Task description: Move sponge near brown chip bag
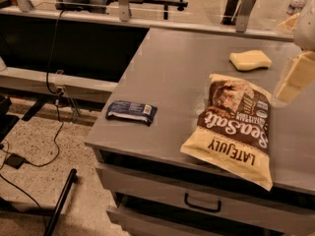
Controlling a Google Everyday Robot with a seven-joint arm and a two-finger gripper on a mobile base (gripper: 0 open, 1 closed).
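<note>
The pale yellow sponge lies flat on the grey table, toward its far right. The brown chip bag lies flat in front of the sponge, with a small strip of bare table between them. Its cream lower end reaches the table's front edge. My gripper hangs at the right edge of the picture. It is above the table, right of the bag's top and a little nearer than the sponge, touching neither. Most of it is cut off by the frame.
A small dark blue snack packet lies near the table's front left edge. Drawers with a handle sit under the table. Cables run over the floor at the left. A rail and chair legs stand behind the table.
</note>
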